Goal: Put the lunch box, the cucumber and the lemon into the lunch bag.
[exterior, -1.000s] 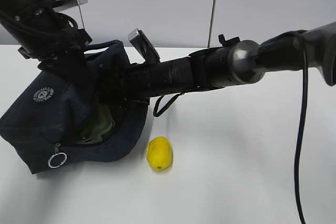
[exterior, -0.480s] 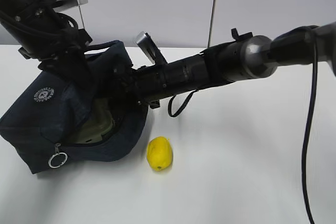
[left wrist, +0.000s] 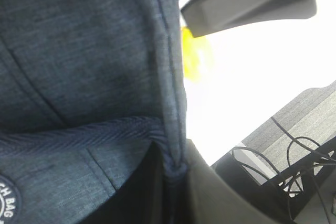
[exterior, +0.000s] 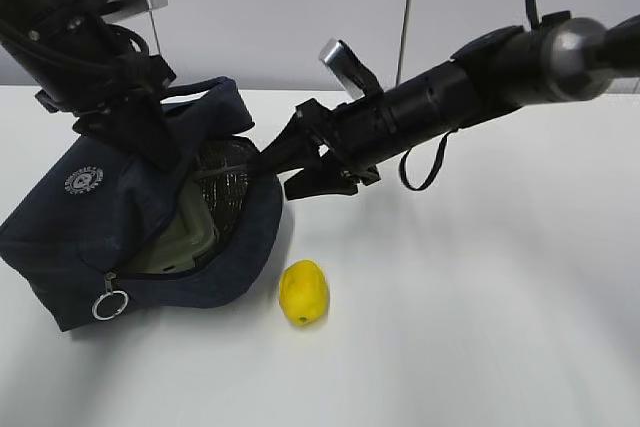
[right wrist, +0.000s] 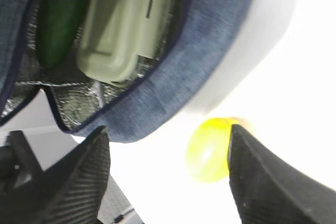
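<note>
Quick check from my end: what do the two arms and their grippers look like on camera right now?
Both arms are black. The right arm has a silver-grey rounded joint, a loose black cable loop and a small silver wrist-camera block; the right gripper has black fingers with ribbed pads. The left arm carries bundled black cables and a silver block.

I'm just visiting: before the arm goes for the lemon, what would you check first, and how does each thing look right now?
1. Lunch box inside lunch bag: ok.
2. Cucumber inside the bag: ok.
3. Lemon on the table, free to reach: ok.
4. Right tool open and empty: ok.
5. Left tool pinching the bag's fabric, mouth held open: ok.
6. Room left in the bag for the lemon: cannot tell.
</note>
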Motion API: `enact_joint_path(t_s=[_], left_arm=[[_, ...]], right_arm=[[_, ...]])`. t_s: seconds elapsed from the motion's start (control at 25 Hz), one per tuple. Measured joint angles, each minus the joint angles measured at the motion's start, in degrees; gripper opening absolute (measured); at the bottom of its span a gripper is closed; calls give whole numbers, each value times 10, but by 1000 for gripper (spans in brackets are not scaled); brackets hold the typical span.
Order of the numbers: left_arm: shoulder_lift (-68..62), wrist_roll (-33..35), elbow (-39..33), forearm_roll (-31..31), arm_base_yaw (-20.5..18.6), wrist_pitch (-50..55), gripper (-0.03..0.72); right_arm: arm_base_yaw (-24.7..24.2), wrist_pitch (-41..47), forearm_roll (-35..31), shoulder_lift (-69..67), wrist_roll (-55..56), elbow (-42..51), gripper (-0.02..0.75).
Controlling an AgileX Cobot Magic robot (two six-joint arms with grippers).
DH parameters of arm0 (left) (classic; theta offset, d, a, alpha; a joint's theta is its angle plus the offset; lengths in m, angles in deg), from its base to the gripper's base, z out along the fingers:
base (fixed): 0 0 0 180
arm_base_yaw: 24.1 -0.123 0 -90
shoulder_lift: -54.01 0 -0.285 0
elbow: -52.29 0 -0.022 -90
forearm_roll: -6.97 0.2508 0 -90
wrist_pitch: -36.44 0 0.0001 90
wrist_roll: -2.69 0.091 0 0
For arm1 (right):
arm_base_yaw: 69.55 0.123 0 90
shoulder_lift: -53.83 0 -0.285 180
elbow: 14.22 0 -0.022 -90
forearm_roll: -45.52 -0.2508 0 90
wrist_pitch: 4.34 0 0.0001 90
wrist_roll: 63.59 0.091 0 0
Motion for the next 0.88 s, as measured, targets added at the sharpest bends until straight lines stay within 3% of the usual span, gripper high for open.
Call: enact_joint_path(t_s=[0.28, 0.48, 0.88], left_arm=[[0, 0, 0, 0, 0, 0, 5], [0, 1, 0, 0, 0, 0, 5], [0, 3, 0, 0, 0, 0, 5]], right_arm=[[-1, 0, 202, 83, 126, 0, 519], [3, 8, 291, 116, 196, 0, 519], [103, 11, 462, 118, 307, 0, 507]])
